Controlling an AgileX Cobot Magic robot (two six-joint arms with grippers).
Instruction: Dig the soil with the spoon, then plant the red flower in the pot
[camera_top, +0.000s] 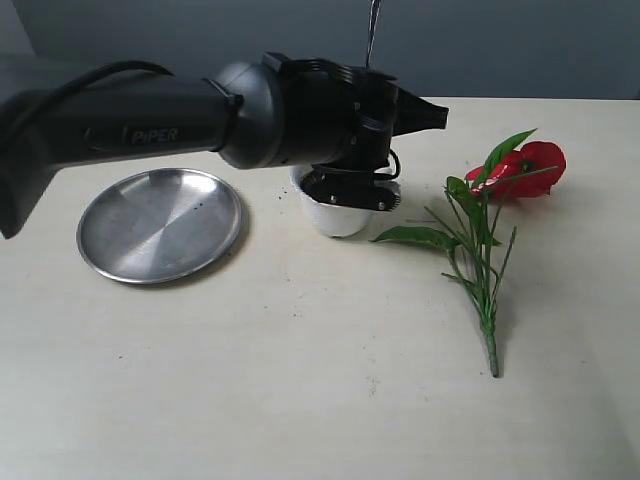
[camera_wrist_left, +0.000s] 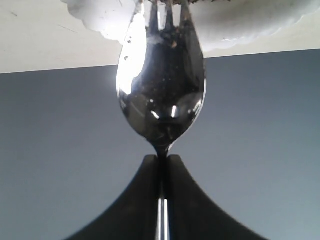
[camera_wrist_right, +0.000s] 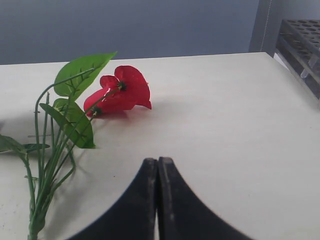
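My left gripper (camera_wrist_left: 161, 158) is shut on the neck of the spoon (camera_wrist_left: 161, 90), whose notched bowl carries dark crumbs. The tines reach the scalloped rim of the white pot (camera_wrist_left: 240, 25). In the exterior view the left gripper (camera_top: 352, 190) hangs right over the pot (camera_top: 335, 222), and the spoon handle (camera_top: 372, 30) sticks straight up. The soil is hidden under the arm. The red flower (camera_top: 530, 168) lies flat on the table to the right of the pot. My right gripper (camera_wrist_right: 158, 161) is shut and empty, held back from the red flower (camera_wrist_right: 122, 92).
A round steel plate (camera_top: 160, 225) lies left of the pot. The left arm (camera_top: 120, 125) stretches in from the left above it. A dark rack (camera_wrist_right: 302, 35) stands at the table's edge in the right wrist view.
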